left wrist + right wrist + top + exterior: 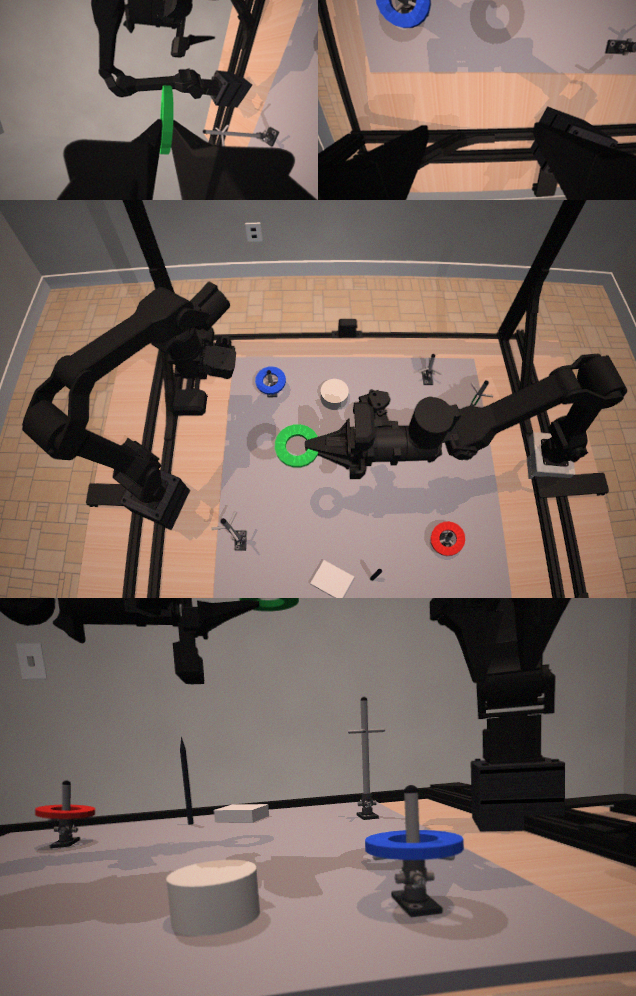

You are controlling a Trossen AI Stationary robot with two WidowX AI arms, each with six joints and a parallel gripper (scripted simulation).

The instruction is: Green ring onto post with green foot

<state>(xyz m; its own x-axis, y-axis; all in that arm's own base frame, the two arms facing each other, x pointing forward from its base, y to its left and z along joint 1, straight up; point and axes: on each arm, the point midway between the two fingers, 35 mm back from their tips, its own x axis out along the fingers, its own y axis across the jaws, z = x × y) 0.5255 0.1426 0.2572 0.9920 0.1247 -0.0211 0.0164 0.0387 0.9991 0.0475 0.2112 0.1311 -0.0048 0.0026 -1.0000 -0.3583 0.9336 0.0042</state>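
Note:
The green ring [296, 445] hangs high in the air over the middle of the grey mat, its shadows on the mat below. My left gripper [309, 445] is shut on the ring's rim. In the left wrist view the ring [166, 118] stands edge-on between the fingertips. In the exterior view the ring [270, 603] is at the top edge. The thin post with the green foot [480, 394] leans at the mat's right side, its foot hidden behind the left arm. My right gripper [481, 129] is open and empty, high over the table's edge rail near the blue ring.
A blue ring [270, 380] and a red ring [447, 538] each lie on their own posts. Two bare posts [232, 532] [429, 370] stand on the mat. A white cylinder [334, 391], a white flat block [332, 578] and a black peg [375, 574] also stand there.

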